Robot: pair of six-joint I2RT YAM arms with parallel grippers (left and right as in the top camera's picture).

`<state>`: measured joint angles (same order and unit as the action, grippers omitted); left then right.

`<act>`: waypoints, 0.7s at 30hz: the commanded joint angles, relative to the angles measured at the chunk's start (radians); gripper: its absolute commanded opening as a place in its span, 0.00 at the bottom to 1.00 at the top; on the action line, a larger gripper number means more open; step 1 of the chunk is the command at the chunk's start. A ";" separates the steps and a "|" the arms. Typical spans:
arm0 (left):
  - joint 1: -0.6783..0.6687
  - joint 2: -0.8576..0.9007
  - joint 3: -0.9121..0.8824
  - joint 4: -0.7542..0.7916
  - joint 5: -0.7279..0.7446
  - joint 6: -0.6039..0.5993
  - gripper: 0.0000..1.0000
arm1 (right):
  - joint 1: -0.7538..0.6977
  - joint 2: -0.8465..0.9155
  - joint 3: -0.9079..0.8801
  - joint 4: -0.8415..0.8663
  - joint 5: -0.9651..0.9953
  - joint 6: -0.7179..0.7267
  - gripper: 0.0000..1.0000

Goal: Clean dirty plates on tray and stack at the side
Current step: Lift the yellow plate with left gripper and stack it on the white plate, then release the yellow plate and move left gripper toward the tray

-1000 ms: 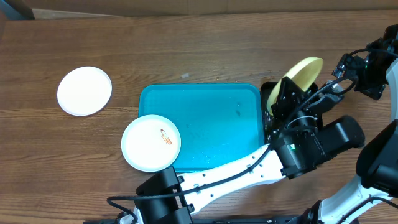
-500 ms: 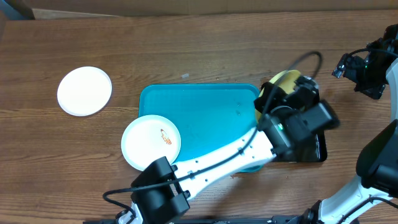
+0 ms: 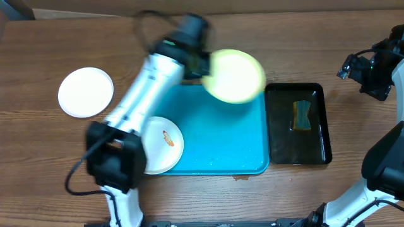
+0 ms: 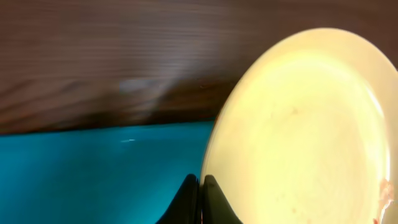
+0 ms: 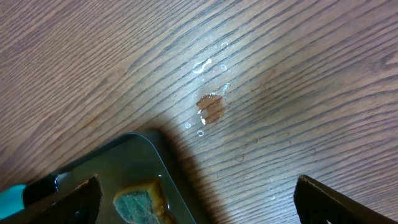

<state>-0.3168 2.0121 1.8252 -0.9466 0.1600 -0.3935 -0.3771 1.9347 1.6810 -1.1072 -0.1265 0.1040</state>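
Over the far edge of the blue tray, my left gripper pinches the yellow-green plate by its rim. My right gripper is spread wide, empty. One smeared white plate sits on the tray's near left corner; another white plate lies on the table.

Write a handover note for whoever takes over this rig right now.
The left gripper is shut on the rim of the yellow plate, holding it above the far edge of the tray.
The right gripper is open and empty over the table, beside the black tray holding the sponge.
Done: a white plate lies on the table at left and looks clean.
Left: stack the yellow plate, then wipe and stack the smeared plate at the tray's near left corner.
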 commanded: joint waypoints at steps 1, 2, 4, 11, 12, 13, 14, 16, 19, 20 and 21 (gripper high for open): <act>0.239 -0.060 0.017 -0.058 0.191 -0.032 0.04 | 0.002 -0.018 0.013 0.005 -0.001 0.005 1.00; 0.300 -0.060 0.017 -0.072 0.187 -0.032 0.04 | 0.002 -0.018 0.013 0.005 -0.001 0.005 1.00; 0.433 -0.060 0.016 -0.097 0.179 -0.033 0.04 | 0.002 -0.018 0.013 0.005 -0.001 0.005 1.00; 0.808 -0.056 0.016 -0.187 0.164 -0.032 0.04 | 0.002 -0.018 0.013 0.005 -0.001 0.005 1.00; 0.837 -0.056 0.015 -0.203 0.148 -0.031 0.04 | 0.002 -0.018 0.013 0.005 -0.001 0.005 1.00; 0.865 -0.056 0.013 -0.216 0.121 -0.031 0.04 | 0.002 -0.018 0.013 0.005 -0.001 0.005 1.00; 0.891 -0.056 0.009 -0.227 0.082 -0.031 0.04 | 0.002 -0.018 0.013 0.005 -0.001 0.005 1.00; 0.926 -0.056 -0.006 -0.230 0.003 -0.033 0.04 | 0.002 -0.018 0.013 0.005 -0.001 0.005 1.00; 0.955 -0.055 -0.042 -0.211 -0.091 -0.034 0.04 | 0.002 -0.018 0.013 0.005 -0.001 0.005 1.00; 0.958 -0.055 -0.060 -0.198 -0.106 -0.032 0.04 | 0.002 -0.018 0.013 0.005 -0.001 0.005 1.00; 0.958 -0.055 -0.079 -0.185 -0.122 -0.033 0.04 | 0.002 -0.018 0.013 0.005 -0.001 0.005 1.00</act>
<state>0.6441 1.9987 1.8015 -1.1542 0.1478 -0.4171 -0.3771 1.9347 1.6810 -1.1069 -0.1265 0.1043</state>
